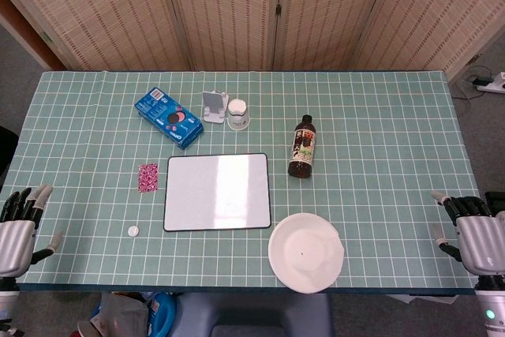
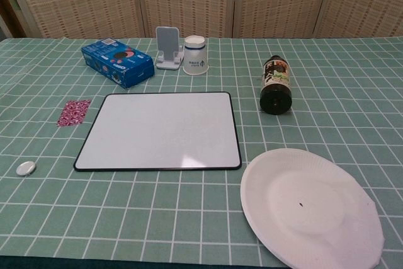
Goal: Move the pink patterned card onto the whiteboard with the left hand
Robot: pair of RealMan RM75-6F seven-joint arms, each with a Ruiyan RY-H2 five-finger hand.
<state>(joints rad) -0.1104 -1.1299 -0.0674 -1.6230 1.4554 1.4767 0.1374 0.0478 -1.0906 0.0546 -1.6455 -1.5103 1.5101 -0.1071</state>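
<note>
The left hand (image 1: 17,230) waits at the worktop (image 1: 379,116) edge, fingers spread, holding nothing. It should reach to the pink patterned card (image 1: 148,177), which lies flat just beside the whiteboard (image 1: 217,192), and pinch a card edge before lifting it across.

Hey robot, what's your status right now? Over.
Both hands open, left hand and right hand at table edge. Pink card left of whiteboard, untouched. Path clear.

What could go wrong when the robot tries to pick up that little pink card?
The pink card lies flat on the tablecloth, so the left hand may struggle to lift its edge. It sits close beside the whiteboard, so fingers might nudge the board. A small white disc lies near the hand's likely path.
</note>
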